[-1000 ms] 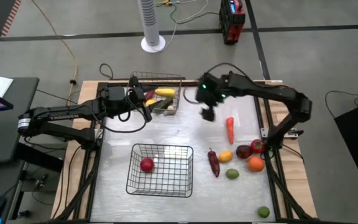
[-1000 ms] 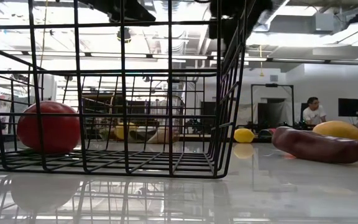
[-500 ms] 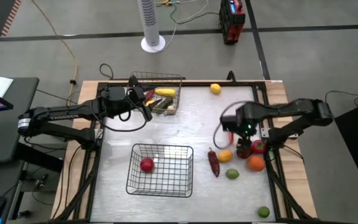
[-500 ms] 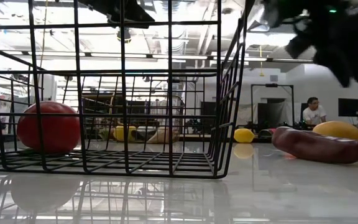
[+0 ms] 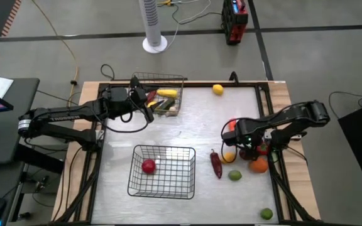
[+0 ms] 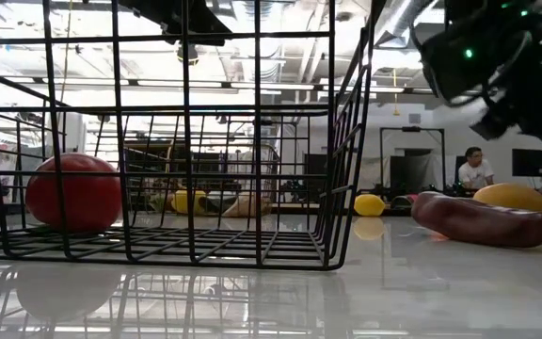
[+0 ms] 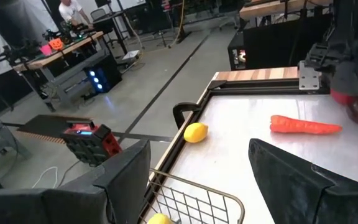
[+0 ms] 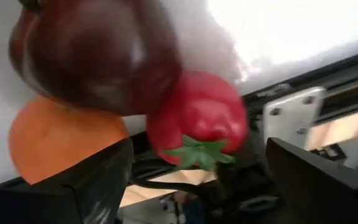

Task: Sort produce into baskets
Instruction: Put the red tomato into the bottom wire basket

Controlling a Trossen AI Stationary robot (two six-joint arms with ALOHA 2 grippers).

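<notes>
My right gripper (image 5: 246, 143) hangs open, tipped down over the produce cluster at the table's right: a dark red round piece (image 8: 98, 56), a red tomato (image 8: 197, 124) and an orange (image 8: 61, 146). In the right wrist view the tomato lies ahead of the gap between the fingers, untouched. The near basket (image 5: 162, 171) holds one red round piece (image 5: 148, 166). The far basket (image 5: 160, 100) holds yellow and green long pieces. My left gripper (image 5: 144, 103) waits open above that basket's left rim.
A carrot (image 7: 303, 126) lies beside the right arm, and a lemon (image 5: 217, 89) sits by the far edge. A dark red chili (image 5: 216, 164), a yellow piece (image 5: 229, 157), a lime (image 5: 234, 175) and a green piece (image 5: 266, 214) lie right of the near basket.
My right gripper has swung from the far middle of the table, beside the far basket, toward the right edge and down, tipping its fingers downward over the produce cluster. The lemon by the far edge, covered by the arm before, now shows.
</notes>
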